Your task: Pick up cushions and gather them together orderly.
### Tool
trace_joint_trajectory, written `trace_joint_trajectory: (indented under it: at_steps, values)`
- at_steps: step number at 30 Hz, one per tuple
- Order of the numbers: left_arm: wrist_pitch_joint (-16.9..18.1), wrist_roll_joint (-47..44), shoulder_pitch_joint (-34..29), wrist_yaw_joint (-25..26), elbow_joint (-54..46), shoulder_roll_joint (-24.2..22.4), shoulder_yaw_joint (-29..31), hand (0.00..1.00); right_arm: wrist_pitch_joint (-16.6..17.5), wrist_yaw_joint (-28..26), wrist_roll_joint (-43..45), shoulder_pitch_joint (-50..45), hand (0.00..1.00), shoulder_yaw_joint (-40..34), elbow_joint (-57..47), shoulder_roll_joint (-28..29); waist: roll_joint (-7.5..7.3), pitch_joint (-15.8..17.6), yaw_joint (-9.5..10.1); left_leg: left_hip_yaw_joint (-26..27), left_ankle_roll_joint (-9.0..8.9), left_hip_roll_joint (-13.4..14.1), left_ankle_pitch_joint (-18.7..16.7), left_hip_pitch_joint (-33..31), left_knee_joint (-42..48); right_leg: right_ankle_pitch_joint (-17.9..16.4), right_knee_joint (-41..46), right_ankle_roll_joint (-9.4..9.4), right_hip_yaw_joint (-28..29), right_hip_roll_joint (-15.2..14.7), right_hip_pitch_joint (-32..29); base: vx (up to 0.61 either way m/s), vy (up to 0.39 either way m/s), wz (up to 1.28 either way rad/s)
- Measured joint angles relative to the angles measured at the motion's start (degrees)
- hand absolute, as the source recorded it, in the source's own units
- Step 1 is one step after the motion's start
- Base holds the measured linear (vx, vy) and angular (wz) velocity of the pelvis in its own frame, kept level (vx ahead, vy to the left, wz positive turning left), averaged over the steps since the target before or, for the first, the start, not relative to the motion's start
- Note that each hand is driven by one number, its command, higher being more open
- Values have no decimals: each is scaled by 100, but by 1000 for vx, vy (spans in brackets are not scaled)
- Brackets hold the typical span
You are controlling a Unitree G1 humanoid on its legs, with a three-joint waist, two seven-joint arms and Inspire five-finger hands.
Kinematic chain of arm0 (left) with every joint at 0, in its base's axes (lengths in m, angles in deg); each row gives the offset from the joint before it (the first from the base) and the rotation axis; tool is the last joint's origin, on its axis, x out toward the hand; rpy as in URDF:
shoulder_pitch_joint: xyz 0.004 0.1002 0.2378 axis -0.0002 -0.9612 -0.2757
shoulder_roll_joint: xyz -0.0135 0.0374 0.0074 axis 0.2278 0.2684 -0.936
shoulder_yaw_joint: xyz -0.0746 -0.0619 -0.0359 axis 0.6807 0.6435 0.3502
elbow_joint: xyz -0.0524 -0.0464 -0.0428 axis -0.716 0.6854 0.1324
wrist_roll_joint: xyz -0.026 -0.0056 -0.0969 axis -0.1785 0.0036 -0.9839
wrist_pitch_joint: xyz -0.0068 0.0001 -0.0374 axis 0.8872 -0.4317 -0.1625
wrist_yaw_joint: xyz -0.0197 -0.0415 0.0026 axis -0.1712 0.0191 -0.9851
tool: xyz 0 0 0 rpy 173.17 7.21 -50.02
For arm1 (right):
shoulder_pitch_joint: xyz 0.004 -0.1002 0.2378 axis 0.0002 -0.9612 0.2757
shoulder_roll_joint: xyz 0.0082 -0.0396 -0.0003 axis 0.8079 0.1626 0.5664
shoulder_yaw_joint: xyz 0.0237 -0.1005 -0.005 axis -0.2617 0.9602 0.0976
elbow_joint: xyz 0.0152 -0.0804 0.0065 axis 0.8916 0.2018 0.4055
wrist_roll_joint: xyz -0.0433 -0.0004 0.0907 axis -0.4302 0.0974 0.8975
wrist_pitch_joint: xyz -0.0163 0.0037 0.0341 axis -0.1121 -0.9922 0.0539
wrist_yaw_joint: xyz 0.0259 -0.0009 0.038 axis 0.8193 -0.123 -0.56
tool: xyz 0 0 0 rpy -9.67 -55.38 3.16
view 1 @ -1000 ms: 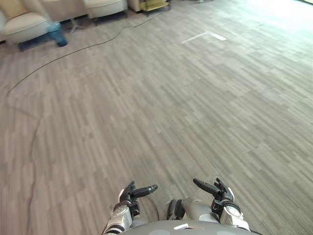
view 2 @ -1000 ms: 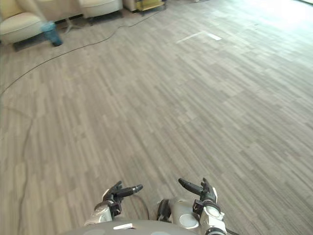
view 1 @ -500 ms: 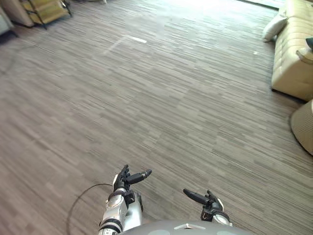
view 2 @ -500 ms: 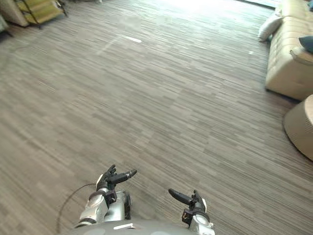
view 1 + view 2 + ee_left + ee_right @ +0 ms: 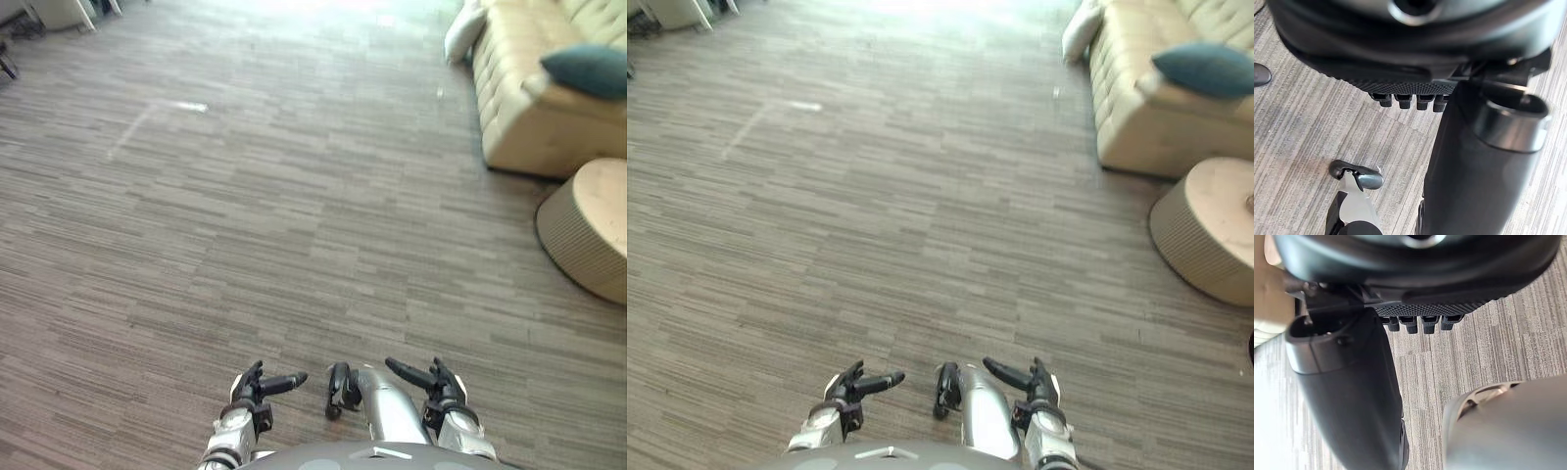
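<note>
Both hands empty and low; the cushions are well apart from them, at the sofa.

The teal cushion [image 5: 591, 70] lies on the beige sofa [image 5: 519, 108], and a white cushion [image 5: 463, 31] leans at the sofa's far end. The right eye view shows more of the round wicker table [image 5: 1205, 225] than the left eye view does. The left hand [image 5: 253, 388] and right hand [image 5: 439, 385] hang over the wood-look floor [image 5: 294, 196] with thumbs pointing inward. The wrist views show each hand's fingers [image 5: 1403, 101] [image 5: 1413, 325] loose, holding nothing, with floor beyond.
</note>
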Motion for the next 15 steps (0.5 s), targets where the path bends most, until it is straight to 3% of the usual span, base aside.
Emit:
trace_joint_trajectory:
  at_steps: [2, 3, 4, 6, 7, 8, 10, 11, 13, 14, 15]
  values:
    - [-10, 1, -105, -30, -221, -77, 233, 100, -32, 4, 7, -57, 100, 122, 13, 24, 82, 25, 25, -543, -121, 275, 4, -1191, 2623, -36, -625, -9, 45, 393, 824, 445, -227, -17]
    - [-8, -1, -116, -25, -300, -69, 244, 100, -43, 9, 8, -63, 100, 166, 19, 39, 71, 33, 54, -545, -138, 298, -58, -1468, 3054, -49, -799, -13, 98, 467, 1071, 526, -191, -37]
    - [18, -3, -123, -19, -472, -60, 244, 100, -64, 10, 38, -121, 100, 347, 25, 24, 11, 34, 119, -389, -31, 284, -269, -2084, 3353, -57, -1216, -13, 245, 579, 1594, 421, -133, -34]
    - [123, -17, -149, -30, -694, -92, 241, 100, -113, 20, 115, -156, 100, 368, 55, 22, -34, 30, 226, 27, 302, 266, -630, -2674, 2735, -48, -1700, -3, 443, 646, 2111, 406, -97, -41]
    - [164, -12, -159, -30, -765, -113, 238, 100, -123, 30, 113, -154, 100, 369, 74, 14, -34, 27, 256, 165, 360, 234, -719, -2802, 2419, -40, -1815, -15, 522, 655, 2241, 413, -38, -54]
    - [216, -11, -195, -34, -890, -162, 236, 100, -137, 33, 111, -148, 100, 399, 85, 4, -35, 19, 288, 405, 486, 106, -845, -3027, 1479, -40, -2066, -16, 698, 660, 2529, 352, -1, -51]
    - [293, -10, -195, -41, -964, -233, 277, 100, -142, 37, 110, -99, 100, 511, 86, -13, -38, 33, 345, 479, 506, -123, -841, -3192, 319, -43, -2281, -8, 984, 669, 2816, 496, 59, -78]
    - [306, -13, -171, -80, -1011, -241, 234, 100, -137, 49, 106, -44, 100, 562, 90, 23, -47, 30, 425, 360, 384, -342, -730, -3318, -645, -93, -2433, 80, 1295, 666, 3018, 523, 102, -109]
    - [315, -13, -167, -90, -1020, -240, 230, 100, -120, 71, 102, -25, 100, 619, 88, 33, -67, -5, 443, 291, 446, -484, -530, -3383, -1304, -222, -2581, 172, 1599, 658, 3209, 604, 164, -119]
    - [339, -14, -160, -85, -1013, -228, 234, 100, -123, 106, 94, -45, 100, 764, 90, 112, -111, -96, 546, 133, 855, -639, 93, -3405, -1247, -430, -2621, 237, 2040, 544, 3477, 724, 202, -120]
    - [322, -11, -168, -69, -1005, -224, 234, 100, -121, 113, 85, -78, 100, 767, 87, 149, -155, -149, 557, 136, 980, -675, 316, -3394, -1173, -462, -2583, 280, 2181, 484, 3497, 788, 208, -124]
